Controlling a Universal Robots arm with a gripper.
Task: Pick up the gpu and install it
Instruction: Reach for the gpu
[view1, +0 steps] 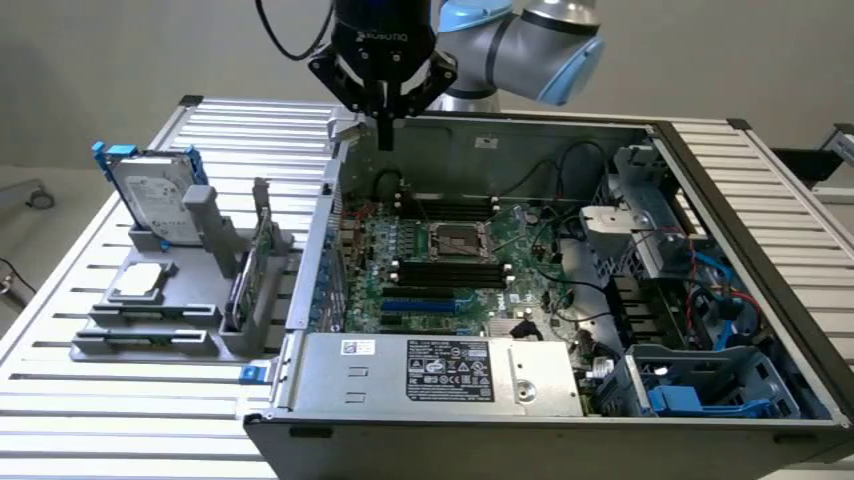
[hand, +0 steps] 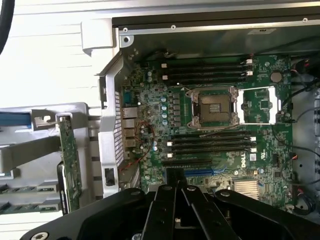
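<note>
One open computer case (view1: 534, 150) lies under the fingers, its one motherboard (view1: 400, 240) exposed with open room above it. Across the case's side wall from the fingers sits one gray rack (view1: 147, 340). It holds one hard drive (view1: 154, 195), one gpu (view1: 254, 275) upright on edge and one CPU chip (view1: 140, 282). The gripper (view1: 386, 140) hovers by the case rim, its two fingers pressed together and empty.
</note>
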